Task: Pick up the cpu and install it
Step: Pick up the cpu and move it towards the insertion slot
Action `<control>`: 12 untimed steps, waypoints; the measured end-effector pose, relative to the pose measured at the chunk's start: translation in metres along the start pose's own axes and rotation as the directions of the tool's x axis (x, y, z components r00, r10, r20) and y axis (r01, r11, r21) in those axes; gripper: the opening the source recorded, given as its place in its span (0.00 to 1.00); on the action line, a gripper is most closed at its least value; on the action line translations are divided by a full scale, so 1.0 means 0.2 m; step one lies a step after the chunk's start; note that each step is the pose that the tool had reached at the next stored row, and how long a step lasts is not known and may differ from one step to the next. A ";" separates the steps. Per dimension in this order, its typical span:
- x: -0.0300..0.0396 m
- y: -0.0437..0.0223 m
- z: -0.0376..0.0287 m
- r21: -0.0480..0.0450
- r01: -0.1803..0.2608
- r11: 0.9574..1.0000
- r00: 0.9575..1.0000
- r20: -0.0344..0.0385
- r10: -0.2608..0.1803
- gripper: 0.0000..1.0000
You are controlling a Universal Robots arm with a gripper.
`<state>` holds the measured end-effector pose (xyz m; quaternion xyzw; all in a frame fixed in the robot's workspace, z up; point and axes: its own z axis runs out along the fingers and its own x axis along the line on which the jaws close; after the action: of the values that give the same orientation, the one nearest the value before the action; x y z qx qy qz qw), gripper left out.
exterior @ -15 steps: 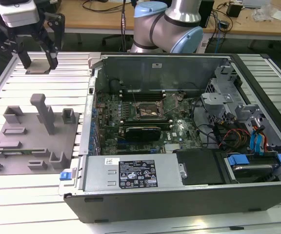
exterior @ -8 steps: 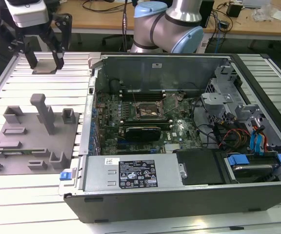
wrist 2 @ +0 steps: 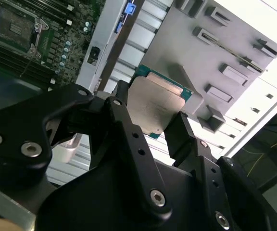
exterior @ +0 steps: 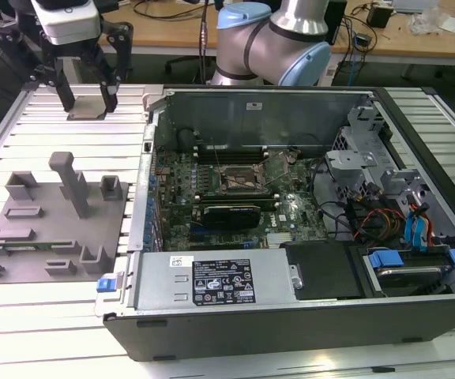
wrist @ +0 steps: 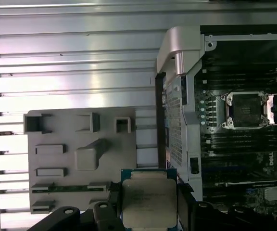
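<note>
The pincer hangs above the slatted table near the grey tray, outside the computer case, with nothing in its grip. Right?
Wrong on one point: the pincer is shut on the cpu, seen in the first wrist view. It does hang above the slatted table near the grey tray, outside the computer case.

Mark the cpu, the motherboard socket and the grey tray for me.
cpu (wrist: 149, 202), first wrist view, silvery metal top.
motherboard socket (wrist: 246, 111), first wrist view, dark centre.
grey tray (exterior: 54, 225), exterior view, bare flat base.
</note>
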<state>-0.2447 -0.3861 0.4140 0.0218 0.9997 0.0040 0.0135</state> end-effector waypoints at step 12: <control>-0.147 0.006 0.004 0.000 0.000 1.000 1.000 0.000 0.000 0.55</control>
<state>-0.2154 -0.3861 0.4140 0.0218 0.9997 0.0040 0.0135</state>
